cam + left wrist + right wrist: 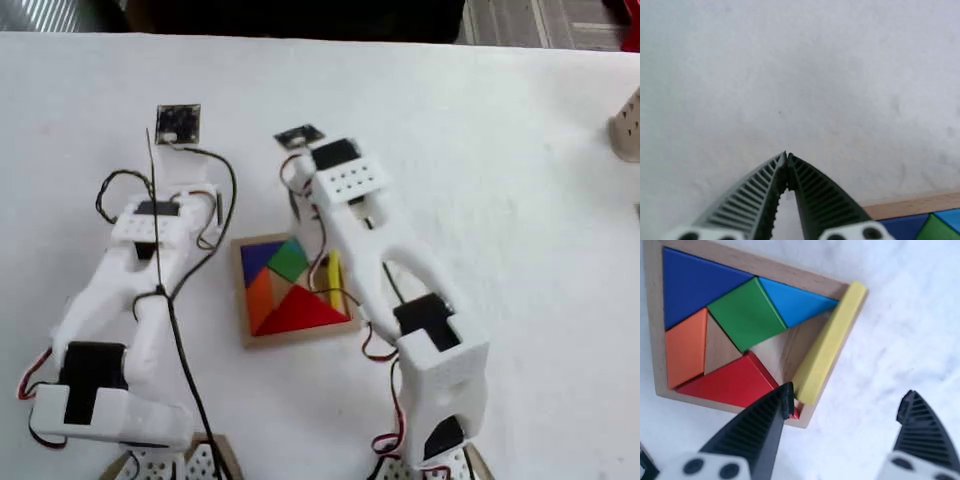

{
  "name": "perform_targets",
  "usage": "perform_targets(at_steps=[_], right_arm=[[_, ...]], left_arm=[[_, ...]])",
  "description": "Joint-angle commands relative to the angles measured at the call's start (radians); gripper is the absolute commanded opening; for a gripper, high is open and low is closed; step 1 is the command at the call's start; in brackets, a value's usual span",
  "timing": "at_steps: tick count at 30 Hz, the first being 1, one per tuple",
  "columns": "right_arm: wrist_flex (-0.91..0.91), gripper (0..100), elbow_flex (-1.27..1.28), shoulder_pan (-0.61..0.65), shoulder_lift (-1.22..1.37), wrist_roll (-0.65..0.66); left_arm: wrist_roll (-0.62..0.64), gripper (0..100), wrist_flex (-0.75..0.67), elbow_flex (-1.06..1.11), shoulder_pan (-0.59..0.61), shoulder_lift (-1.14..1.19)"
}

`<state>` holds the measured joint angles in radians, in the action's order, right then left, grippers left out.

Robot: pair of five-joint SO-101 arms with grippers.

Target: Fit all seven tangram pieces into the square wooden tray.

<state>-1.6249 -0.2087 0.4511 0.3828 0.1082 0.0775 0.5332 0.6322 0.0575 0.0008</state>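
White table [500, 200], right gripper [847, 394] spread wide beside yellow piece [827, 347], left gripper [786, 157] pressed together, empty.

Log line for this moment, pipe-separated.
left gripper shut over table | right gripper open by yellow piece | yellow piece on edge at tray rim | other pieces seated

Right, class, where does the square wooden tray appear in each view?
High view: square wooden tray, near the picture's centre.
Left wrist view: one corner beside the shut left claw.
Right wrist view: just ahead of the open right claw.
Shared landmark: the green square piece inside it.
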Motion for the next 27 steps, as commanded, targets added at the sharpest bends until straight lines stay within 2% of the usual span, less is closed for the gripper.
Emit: perform_targets(at_steps=[1, 11, 15, 18, 23, 27], right_arm=[[-0.082, 30.8, -0.052, -0.019, -0.122, 0.054], [-0.062, 28.9, 0.198, -0.137, -0.533, 0.104], [0.013, 24.1, 0.384, -0.223, -0.691, 0.110], [0.117, 16.5, 0.578, -0.334, -0.783, 0.110], [0.374, 3.0, 0.898, -0.515, -0.875, 0.112], [0.453, 1.9, 1.008, -0.618, -0.888, 0.166]], left_arm=[[-0.009, 2, -0.018, -0.006, -0.013, -0.050], [-0.009, 2, -0.018, -0.006, -0.013, -0.050], [-0.009, 2, -0.018, -0.006, -0.013, -0.050], [-0.008, 2, -0.009, -0.006, -0.024, -0.054], [-0.009, 2, 0.098, 0.000, -0.150, -0.094], [-0.009, 2, 0.186, 0.046, -0.265, -0.200]])
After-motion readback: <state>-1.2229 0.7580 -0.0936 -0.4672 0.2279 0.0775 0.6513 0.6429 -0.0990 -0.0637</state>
